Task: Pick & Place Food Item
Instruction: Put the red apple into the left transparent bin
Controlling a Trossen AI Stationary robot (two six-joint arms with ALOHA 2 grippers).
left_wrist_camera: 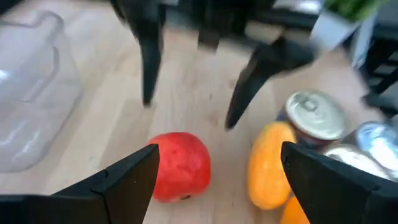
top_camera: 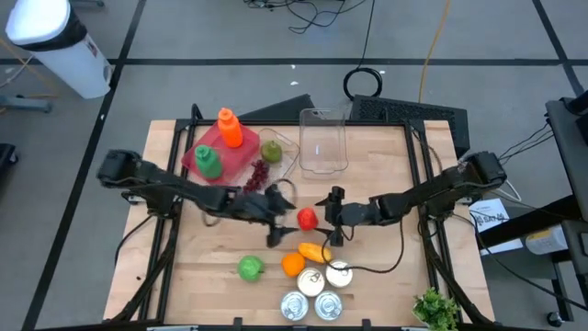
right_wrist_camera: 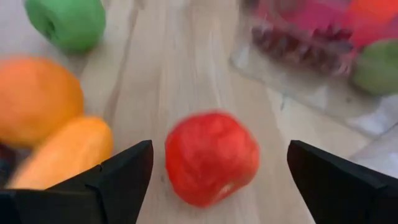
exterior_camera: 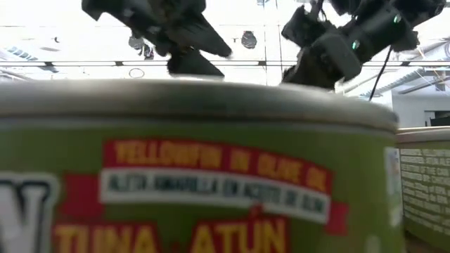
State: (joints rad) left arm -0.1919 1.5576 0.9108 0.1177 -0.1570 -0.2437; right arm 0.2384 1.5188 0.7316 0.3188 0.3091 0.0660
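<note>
Both tools spread — left tool [top_camera: 276, 219], right tool [top_camera: 335, 216] — flanking the round, smooth red apple [top_camera: 307, 219].

Four tin cans [top_camera: 313, 296] clustered at the near edge of the surface [top_camera: 386, 267], leafy greens [top_camera: 436, 308] at its corner, white bin [top_camera: 60, 46] on the floor beyond.

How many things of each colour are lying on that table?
Red: 1, the red apple
Green: 4, green apple, green pear, green bottle, leafy greens
Orange: 3, orange, orange bottle, orange-yellow fruit
Silver cans: 4
Total: 12
</note>
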